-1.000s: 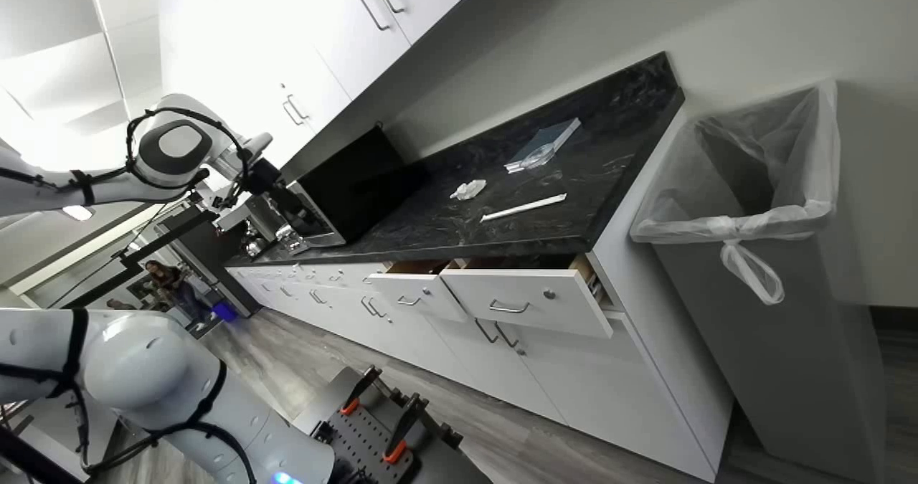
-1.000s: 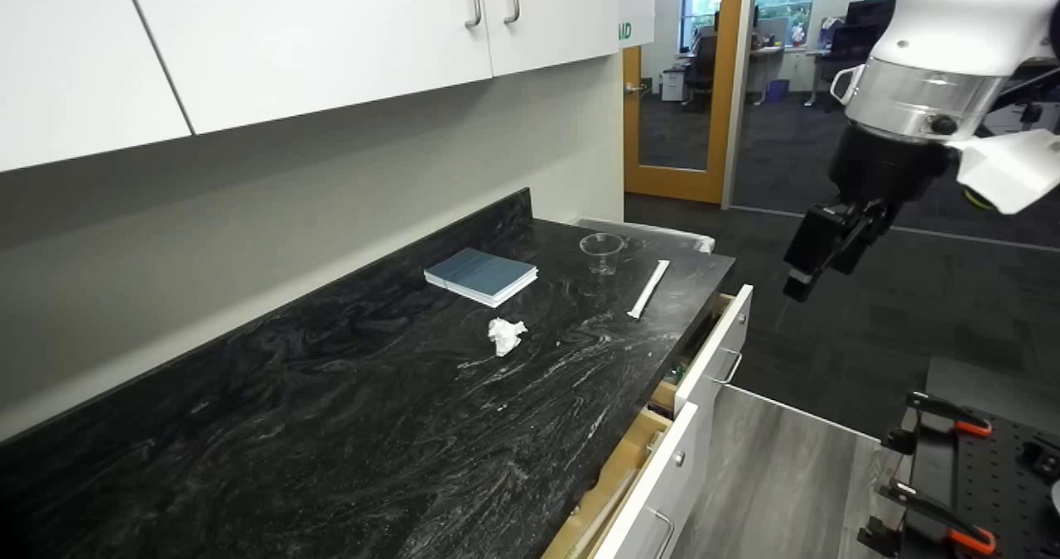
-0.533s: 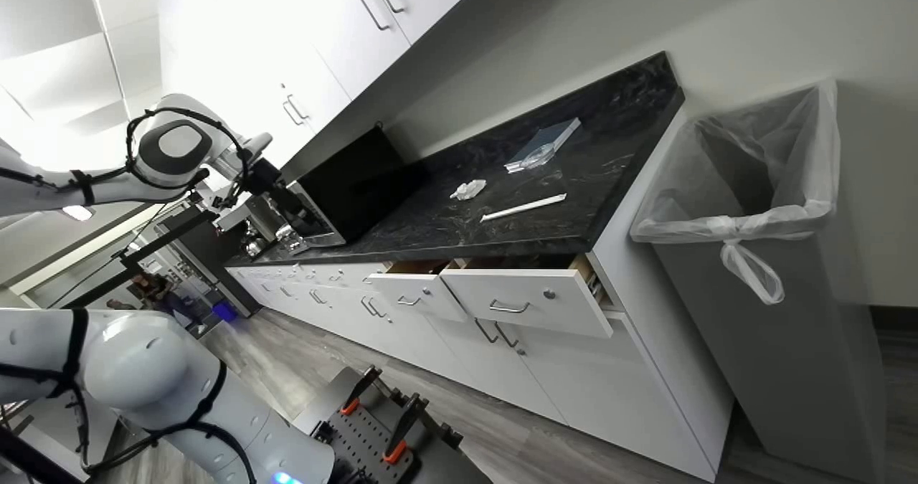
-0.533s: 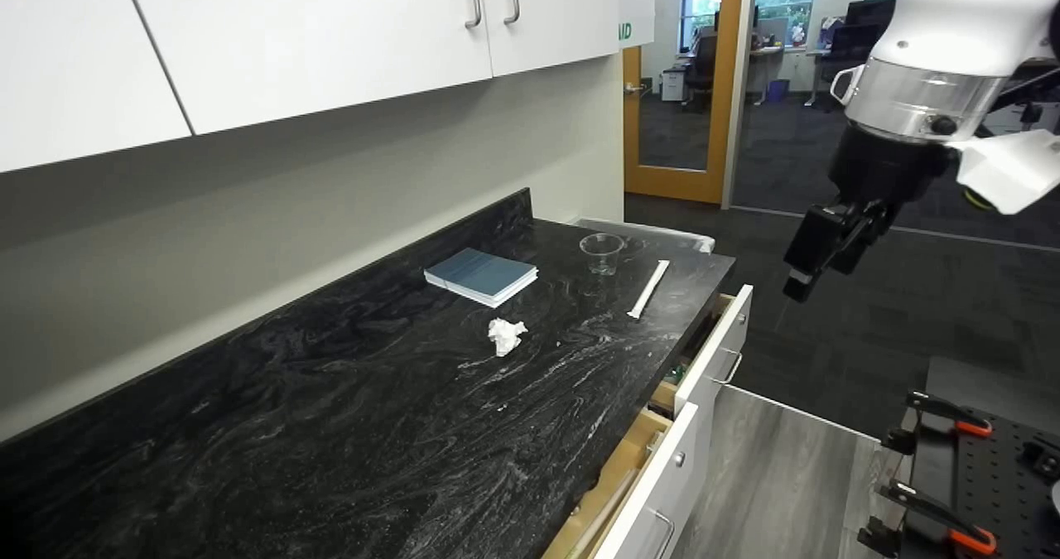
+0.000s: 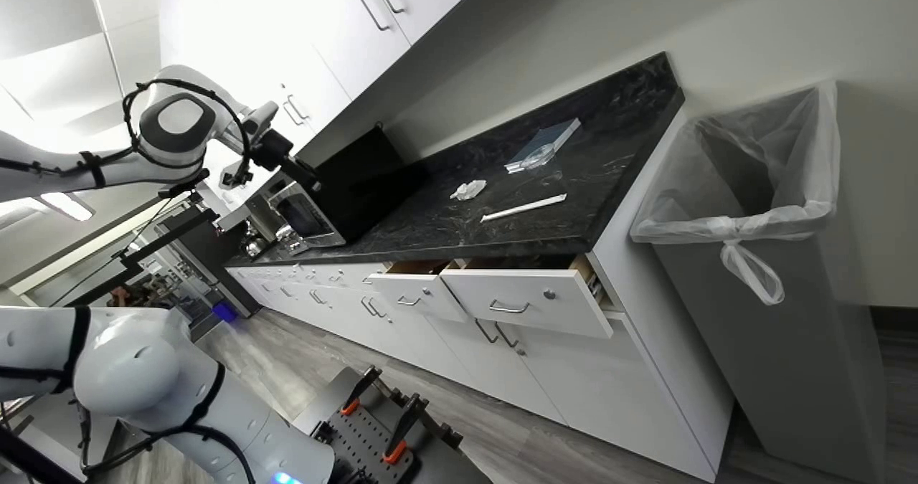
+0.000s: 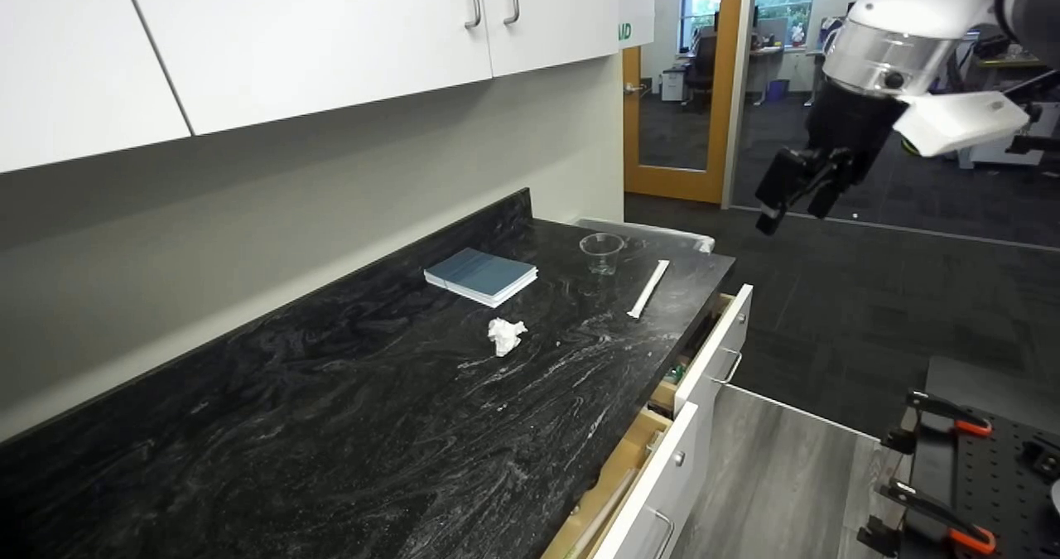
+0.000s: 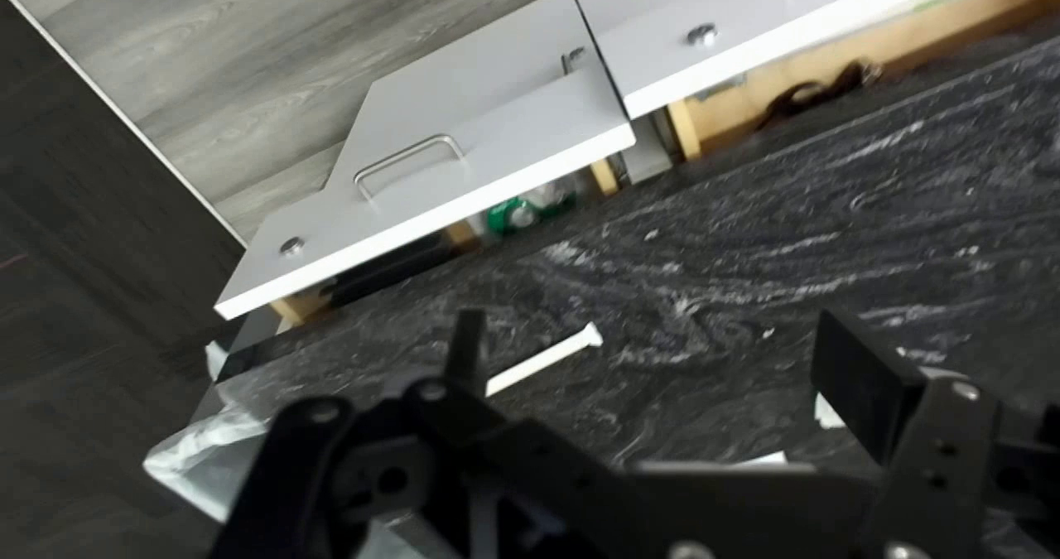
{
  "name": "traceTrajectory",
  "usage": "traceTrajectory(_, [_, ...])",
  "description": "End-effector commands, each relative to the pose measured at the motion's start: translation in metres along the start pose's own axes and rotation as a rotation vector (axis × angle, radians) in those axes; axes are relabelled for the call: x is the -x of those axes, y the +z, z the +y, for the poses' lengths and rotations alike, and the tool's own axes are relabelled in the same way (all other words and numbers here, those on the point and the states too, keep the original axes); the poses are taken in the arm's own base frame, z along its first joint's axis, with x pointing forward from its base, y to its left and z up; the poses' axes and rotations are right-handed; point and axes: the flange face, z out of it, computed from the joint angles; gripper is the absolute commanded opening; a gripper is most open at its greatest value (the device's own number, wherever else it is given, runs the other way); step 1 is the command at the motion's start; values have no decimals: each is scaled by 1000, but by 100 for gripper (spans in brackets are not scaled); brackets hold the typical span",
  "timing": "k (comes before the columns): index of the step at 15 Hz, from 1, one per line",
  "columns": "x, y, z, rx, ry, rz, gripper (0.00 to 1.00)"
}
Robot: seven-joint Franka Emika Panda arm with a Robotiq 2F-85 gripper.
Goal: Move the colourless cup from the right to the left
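The colourless cup (image 6: 602,254) is small and see-through. It stands upright at the far end of the black countertop (image 6: 373,426), between a blue book and a white paper-wrapped stick. In an exterior view the cup (image 5: 539,155) is a faint glint in front of the book. I cannot make it out in the wrist view. My gripper (image 6: 792,213) is open and empty. It hangs in the air off the counter's front side, above counter height and apart from the cup; it also shows at the left in an exterior view (image 5: 310,176). In the wrist view its fingers (image 7: 650,339) are wide apart.
The blue book (image 6: 480,276), crumpled white paper (image 6: 506,336) and wrapped stick (image 6: 649,289) lie on the counter. Two drawers (image 5: 527,299) stand open below the front edge. Upper cabinets (image 6: 331,29) overhang the counter. A lined bin (image 5: 746,211) stands at its end; a microwave (image 5: 305,215) shows too.
My arm and open gripper have risen over the last half second, shifting left towards the counter in an exterior view. The cup and other counter items have not moved.
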Motion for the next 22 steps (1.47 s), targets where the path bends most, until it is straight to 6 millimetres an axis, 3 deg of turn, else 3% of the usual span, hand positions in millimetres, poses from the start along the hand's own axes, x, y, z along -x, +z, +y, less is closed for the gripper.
traceTrajectory(1, [-72,-2,37,23,119,86,100])
traceTrajectory(4, [-115,6,61,47,157,102,100])
traceTrajectory(5, [-88,0,61,33,145,107,100])
traceTrajectory(7, [-106,8,67,43,161,93,100])
traceTrajectory(11, [-119,16,64,42,144,65,100])
traceTrajectory(18, [-226,76,70,-23,-136,11,100])
traceTrajectory(22, [-274,117,57,-86,-343,-20,100])
